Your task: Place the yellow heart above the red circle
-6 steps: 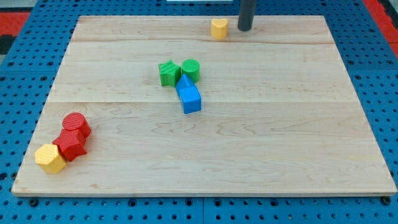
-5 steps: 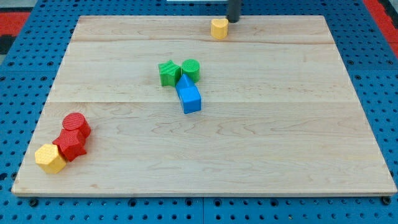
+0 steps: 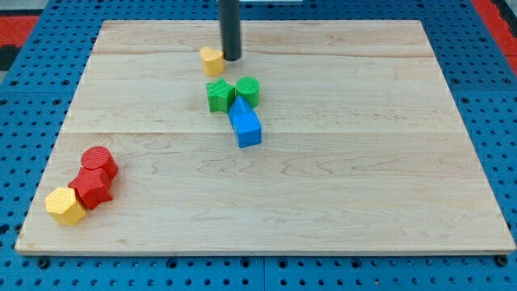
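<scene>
Far at the view's left, near the bottom corner of the pale wooden desk [image 3: 363,178]: a yellow hexagon block [image 3: 65,205], touching a red block [image 3: 94,187] of angular shape just up and to its right. Touching that one in turn, a little higher, the red circle [image 3: 99,162]. All three in a tight diagonal chain.

Well apart from them, toward the view's top and just left of centre: the yellow heart [image 3: 212,60], lying on the desk, far up and to the right of the red circle. Pressed against the heart's right side, my tip [image 3: 232,58], at the foot of a straight dark rod running up out of the view's top edge. No telling any claw state here, wide or narrow, with only the rod in sight.

Just below heart and tip, a second cluster: a green star [image 3: 219,95], touching a green circle [image 3: 248,90] on its right. Tucked under and between the pair, touching both, a blue triangle [image 3: 245,123], with a blue cube touching it just below and to the right. Near the heart, yet not touching it.
</scene>
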You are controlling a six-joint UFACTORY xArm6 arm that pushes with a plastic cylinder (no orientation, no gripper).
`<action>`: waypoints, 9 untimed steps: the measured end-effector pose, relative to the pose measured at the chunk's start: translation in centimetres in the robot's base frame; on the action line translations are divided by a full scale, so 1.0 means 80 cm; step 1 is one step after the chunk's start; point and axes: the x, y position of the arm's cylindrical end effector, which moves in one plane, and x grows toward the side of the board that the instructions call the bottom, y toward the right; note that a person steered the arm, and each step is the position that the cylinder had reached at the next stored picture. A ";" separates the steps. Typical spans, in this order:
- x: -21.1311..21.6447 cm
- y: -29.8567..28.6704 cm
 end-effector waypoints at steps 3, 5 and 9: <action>0.046 -0.133; 0.119 -0.140; 0.164 -0.116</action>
